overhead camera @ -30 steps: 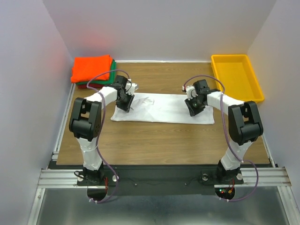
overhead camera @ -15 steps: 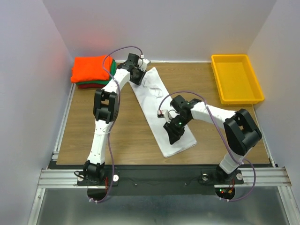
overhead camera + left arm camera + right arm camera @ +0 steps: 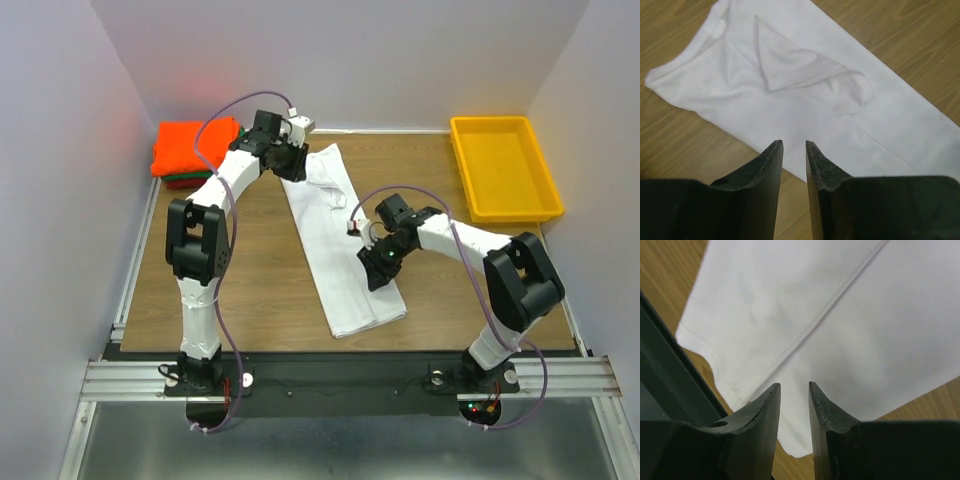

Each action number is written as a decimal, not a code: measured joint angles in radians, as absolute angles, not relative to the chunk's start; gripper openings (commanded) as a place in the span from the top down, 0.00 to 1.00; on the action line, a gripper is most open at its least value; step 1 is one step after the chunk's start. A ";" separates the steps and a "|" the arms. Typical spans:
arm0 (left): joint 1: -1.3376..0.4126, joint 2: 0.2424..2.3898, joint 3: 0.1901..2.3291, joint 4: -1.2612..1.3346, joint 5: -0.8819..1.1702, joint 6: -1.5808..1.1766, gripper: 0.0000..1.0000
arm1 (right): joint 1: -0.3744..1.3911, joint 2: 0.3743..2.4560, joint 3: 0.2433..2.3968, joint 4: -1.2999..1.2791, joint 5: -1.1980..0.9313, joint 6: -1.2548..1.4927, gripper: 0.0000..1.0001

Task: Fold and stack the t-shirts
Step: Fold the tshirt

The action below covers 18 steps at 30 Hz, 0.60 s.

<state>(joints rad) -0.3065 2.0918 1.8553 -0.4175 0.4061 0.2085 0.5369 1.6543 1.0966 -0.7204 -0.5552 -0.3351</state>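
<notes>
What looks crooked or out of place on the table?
The white shirt lies slanted across the table, not square to its edges, with a sleeve folded over unevenly near the collar. The folded stack and tray look tidy.

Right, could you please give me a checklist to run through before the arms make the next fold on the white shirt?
1. White t-shirt lying as one long strip on the table: ok.
2. Left gripper free of cloth, by the collar end: ok, fingers slightly apart, nothing between them.
3. Right gripper free of cloth, near the hem end: ok.
4. Sleeve folded onto the body: ok, slightly puckered.
5. Hem layers lined up: cannot tell.
6. Folded stack, orange on top, ready to receive: ok where visible; the left arm covers its right edge.
</notes>
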 measured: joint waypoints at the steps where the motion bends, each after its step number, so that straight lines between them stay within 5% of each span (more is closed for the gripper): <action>1: -0.307 2.092 1.845 -0.415 0.417 0.203 0.66 | 0.537 1.677 1.078 -0.706 -0.544 -0.330 0.67; 12: -0.330 2.262 1.788 -0.444 0.497 0.173 0.70 | 0.536 1.753 0.989 -0.562 -0.674 -0.214 0.67; 18: -0.332 2.358 1.950 -0.477 0.492 0.183 0.70 | 0.537 1.860 1.035 -0.500 -0.824 -0.126 0.58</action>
